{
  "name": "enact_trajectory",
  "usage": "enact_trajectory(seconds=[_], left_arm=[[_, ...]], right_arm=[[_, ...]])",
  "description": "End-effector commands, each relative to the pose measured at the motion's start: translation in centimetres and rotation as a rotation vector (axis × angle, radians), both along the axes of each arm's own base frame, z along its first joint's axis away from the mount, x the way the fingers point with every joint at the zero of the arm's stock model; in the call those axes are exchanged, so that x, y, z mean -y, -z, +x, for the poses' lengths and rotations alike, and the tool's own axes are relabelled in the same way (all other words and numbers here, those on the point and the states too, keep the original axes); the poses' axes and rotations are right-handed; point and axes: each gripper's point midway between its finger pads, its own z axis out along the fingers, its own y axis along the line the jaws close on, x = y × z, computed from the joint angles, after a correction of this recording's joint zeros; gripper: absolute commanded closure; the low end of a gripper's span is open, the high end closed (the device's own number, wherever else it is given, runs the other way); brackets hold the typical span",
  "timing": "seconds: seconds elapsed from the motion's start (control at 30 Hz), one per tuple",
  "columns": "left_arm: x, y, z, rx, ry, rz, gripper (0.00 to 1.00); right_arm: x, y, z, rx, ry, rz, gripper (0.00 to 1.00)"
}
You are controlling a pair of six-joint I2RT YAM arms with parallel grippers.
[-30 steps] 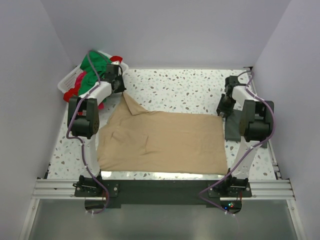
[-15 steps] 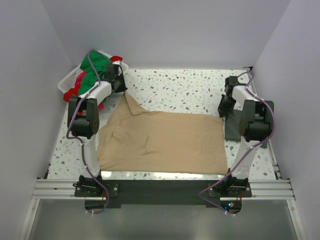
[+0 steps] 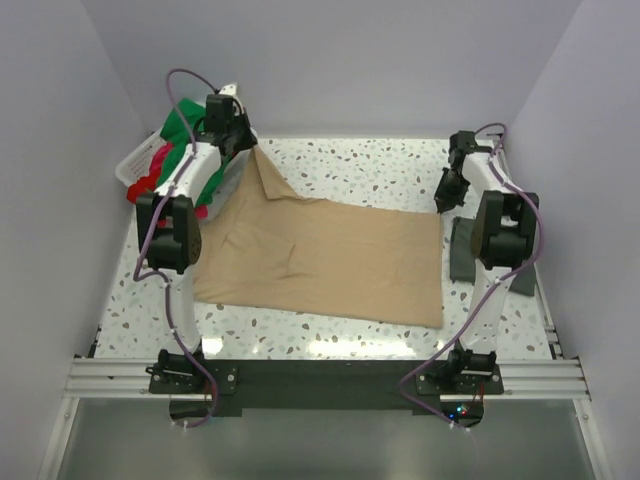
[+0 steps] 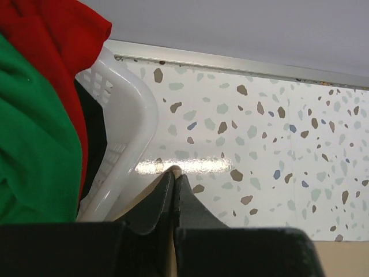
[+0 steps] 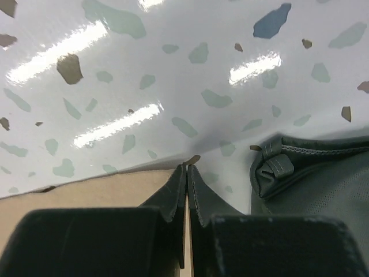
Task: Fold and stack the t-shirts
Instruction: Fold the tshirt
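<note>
Glossy white worktop (image 3: pixel 350 165), speckled with grey, brown and blue chips, streaks of light glare across it. White plastic basket (image 3: pixel 131 166) with latticed sides at the far left corner, just beside the left wall. Pale lilac walls (image 3: pixel 340 60) on three sides. Aluminium rail (image 3: pixel 545 378) along the near edge.

White speckled table (image 3: pixel 350 165), glossy under the lights, and the tan t-shirt (image 3: pixel 330 260) takes up the middle of it, spread nearly flat with a few creases on its left half. Its near edge lies clear of the table's front rail. Its far-left corner peaks up off the surface. Just beside the tan t-shirt's right edge sits a folded dark grey t-shirt (image 3: pixel 461 262). Off the tan t-shirt's far-left corner, a white basket (image 3: pixel 133 163) rests in the table's corner.
</note>
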Motion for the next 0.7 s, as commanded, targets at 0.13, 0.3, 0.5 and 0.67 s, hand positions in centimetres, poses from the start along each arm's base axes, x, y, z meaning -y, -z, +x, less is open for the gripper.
enact_trajectory(seconds=[0.13,0.3,0.5,0.67], left_arm=[[-0.1,-1.8,-1.0,-0.006,0.011,-0.037,1.0],[-1.8,-2.1,-5.9,-0.067,-0.023,-0.026,1.0],[-3.4,-1.8,-12.0,-0.139,-0.071,-0.11,1.0],[-3.9,-2.3,-16.2,-0.16,-0.122,-0.176,1.0]], right_arm=[[-0.4,-3.8,1.4,0.074,0.005,0.015,1.0],[-1.0,-6.7,0.3,0.145,-0.034,0.039,1.0],[-2.2,-7.4,-2.8,0.15,-0.093,0.082,1.0],[-2.5,-7.8,-5.5,0.147,-0.112,0.082,1.0]])
